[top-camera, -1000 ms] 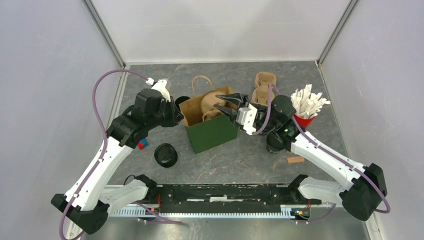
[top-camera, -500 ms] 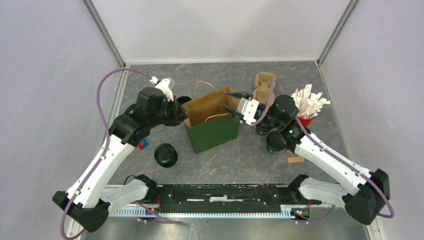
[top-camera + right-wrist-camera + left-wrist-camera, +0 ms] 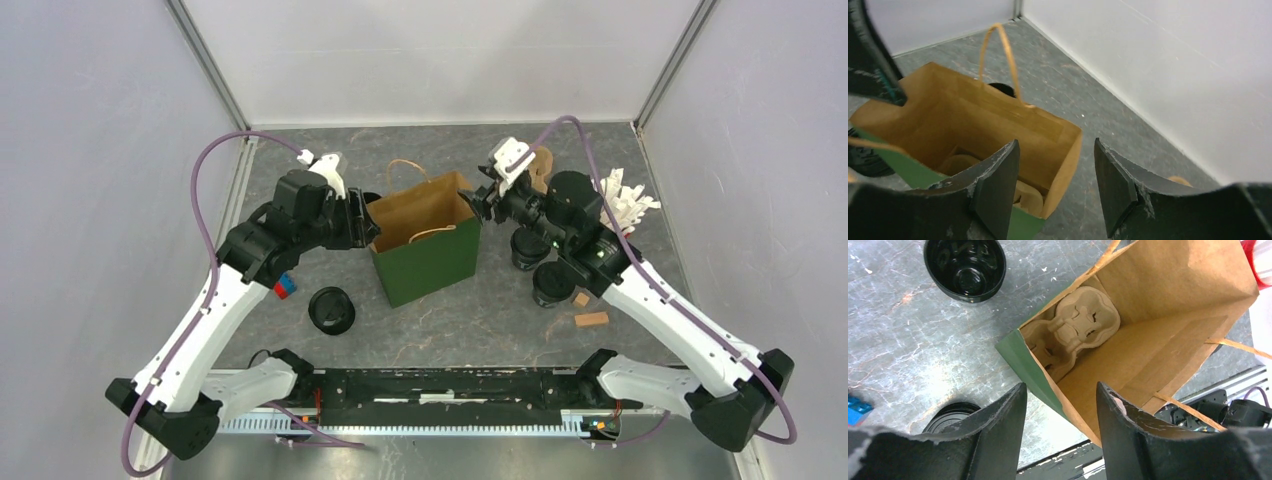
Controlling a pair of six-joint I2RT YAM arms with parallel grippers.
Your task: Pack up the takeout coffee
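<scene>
The green paper bag (image 3: 425, 262) stands open mid-table with a tan pulp carrier (image 3: 1075, 330) lying inside. Two lidded black takeout coffee cups (image 3: 531, 248) (image 3: 553, 283) stand right of the bag. A stack of black lids sits front left, and an unlidded black cup (image 3: 964, 267) is behind the bag's left side. My left gripper (image 3: 368, 228) (image 3: 1060, 390) is open, its fingers straddling the bag's left rim without pinching it. My right gripper (image 3: 480, 200) (image 3: 1056, 147) is open over the bag's right rear corner, holding nothing.
A red cup of white packets (image 3: 615, 215) stands at the right, a second pulp carrier (image 3: 535, 165) behind my right arm. Two small brown blocks (image 3: 591, 320) lie front right, and a blue-and-red piece (image 3: 285, 288) lies under my left arm. White walls enclose the table.
My left gripper has opened and let go of the bag's left rim. My right gripper has pulled back from the bag's mouth to its right rear corner and opened wider.
</scene>
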